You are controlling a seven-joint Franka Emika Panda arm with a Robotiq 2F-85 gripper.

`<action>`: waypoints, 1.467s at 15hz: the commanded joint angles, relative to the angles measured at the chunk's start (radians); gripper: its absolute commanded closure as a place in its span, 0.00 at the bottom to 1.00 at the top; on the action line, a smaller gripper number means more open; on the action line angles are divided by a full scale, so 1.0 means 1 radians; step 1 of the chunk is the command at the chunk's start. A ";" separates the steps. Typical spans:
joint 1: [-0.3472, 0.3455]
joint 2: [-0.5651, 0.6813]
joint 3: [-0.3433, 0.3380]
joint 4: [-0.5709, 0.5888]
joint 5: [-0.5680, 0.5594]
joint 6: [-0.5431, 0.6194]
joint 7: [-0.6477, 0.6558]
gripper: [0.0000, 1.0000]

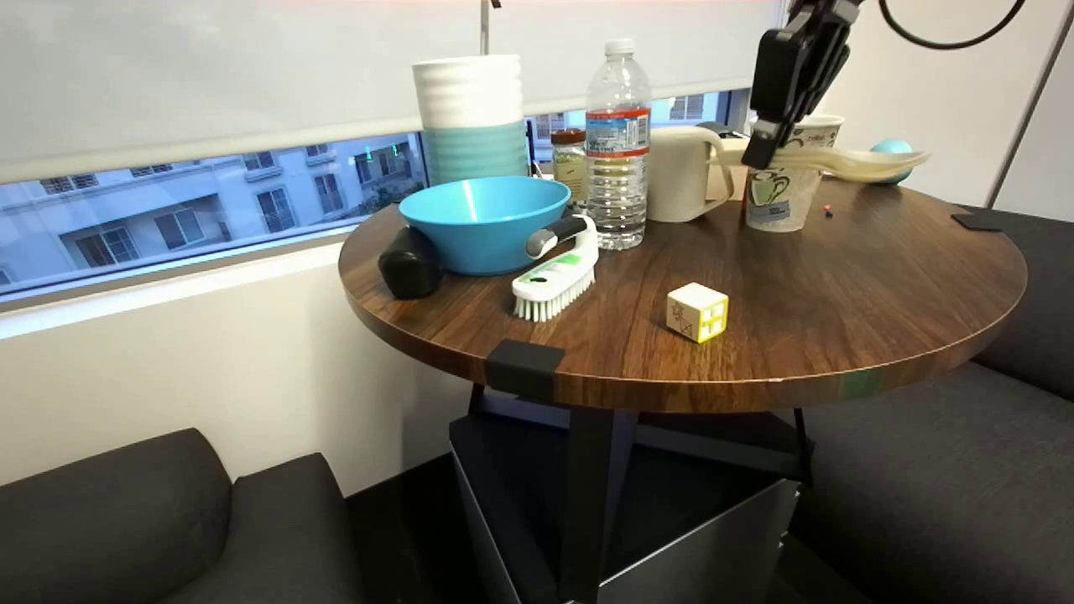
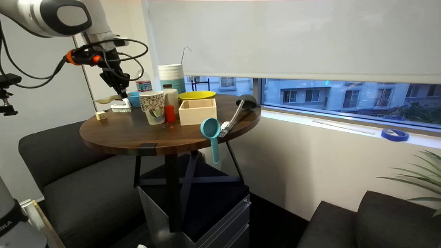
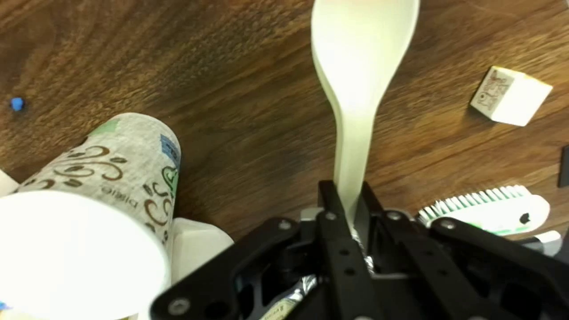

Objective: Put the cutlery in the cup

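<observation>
Arm (image 2: 69, 15) enters from 10 o'clock in an exterior view, bends at the wrist, then drops toward 5 o'clock, ending above the tabletop (image 1: 873, 277). Fingers (image 1: 776, 105) aim down at 7 o'clock in an exterior view. Gripper (image 3: 349, 191) is grasping the spoon (image 3: 355, 62): handle pinched, one finger each side, seen in wrist view.

Spoon: pale cream, glossy, slim handle flaring to a smooth oval end. Near level, held up off the table. Broad end (image 1: 877, 166) sticks out toward 3 o'clock in an exterior view; 12 o'clock from the fingertips in wrist view, tip cropped, glare on it. Spoon is outside the cup (image 3: 129, 164).

Cup: upright on table, tapered, whitish, dark swirl-and-leaf print, green and blue patches low on the side. At 9 o'clock from the fingertips in wrist view, clear gap to the spoon. Its mouth is blown out white there, can't read the inside.

Also in wrist view: white brush (image 3: 498, 218) at 3 o'clock, small cube (image 3: 511, 95) at 2 o'clock, both on the table.
</observation>
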 commanded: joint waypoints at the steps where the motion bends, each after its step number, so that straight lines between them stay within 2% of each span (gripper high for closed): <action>1: 0.001 -0.106 -0.031 0.015 0.002 -0.040 -0.044 0.97; 8: -0.020 -0.203 -0.174 -0.018 0.025 0.116 -0.154 0.97; 9: -0.039 -0.189 -0.183 -0.023 0.033 0.170 -0.123 0.97; 10: -0.026 -0.177 -0.163 0.007 0.014 0.098 -0.124 0.87; 14: -0.039 -0.177 -0.186 -0.008 0.015 0.146 -0.124 0.87; 15: -0.028 -0.174 -0.220 -0.022 0.030 0.179 -0.160 0.97; 19: 0.019 -0.188 -0.324 -0.068 0.092 0.307 -0.272 0.97; 22: 0.121 -0.196 -0.419 -0.110 0.179 0.426 -0.390 0.97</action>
